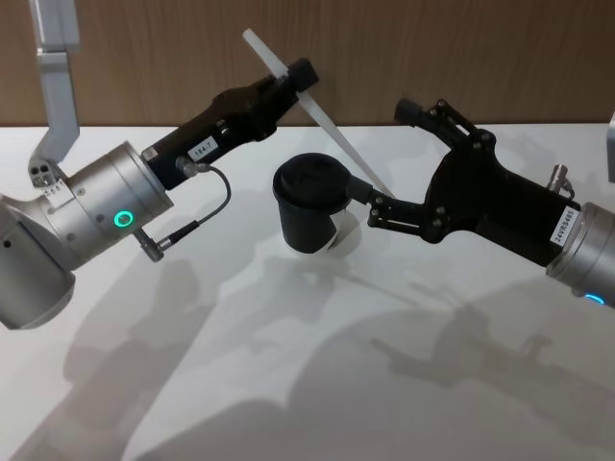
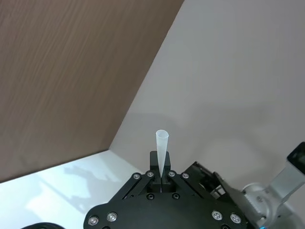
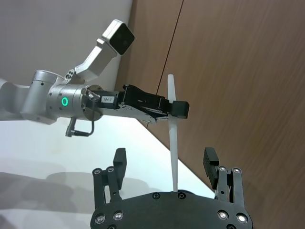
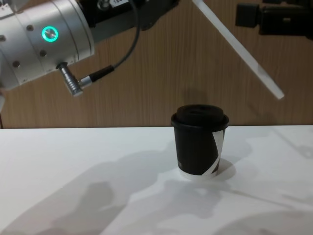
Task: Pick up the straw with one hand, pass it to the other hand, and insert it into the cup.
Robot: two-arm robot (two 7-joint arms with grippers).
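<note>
With the handover done, the left hand, clamped on the straw near its upper end, should be holding firm while carrying it to the cup, the right hand having already let go. In the head view the straw is slanting from 11 o'clock down to 5 o'clock, the cup standing on the table toward its 7 o'clock. The right hand's fingers are standing apart, the straw's lower end lying between them, touching neither.
</note>
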